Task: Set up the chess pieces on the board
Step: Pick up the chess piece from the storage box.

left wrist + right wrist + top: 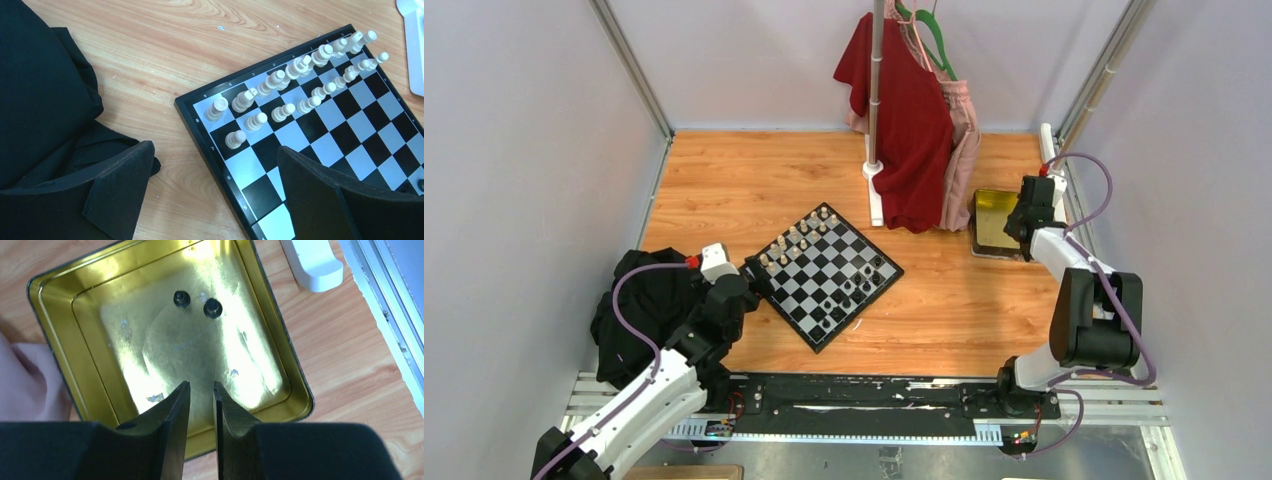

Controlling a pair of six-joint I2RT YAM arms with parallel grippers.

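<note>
Plainly, two black pieces (181, 299) are left in the tray (55, 330), well apart from the board (827, 275); they could be knocked aside by the empty right gripper (201, 390), open only a slit; the cream pieces (280, 85) could be toppled by the wide-open, empty left gripper (215, 155).

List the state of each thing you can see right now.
Left pincer: open, empty.
Right pincer: narrowly open, empty, over tray.
Cream pieces: upright, two rows on board.
Black pieces: some on board, two in tray.
Red garment: hanging.
</note>
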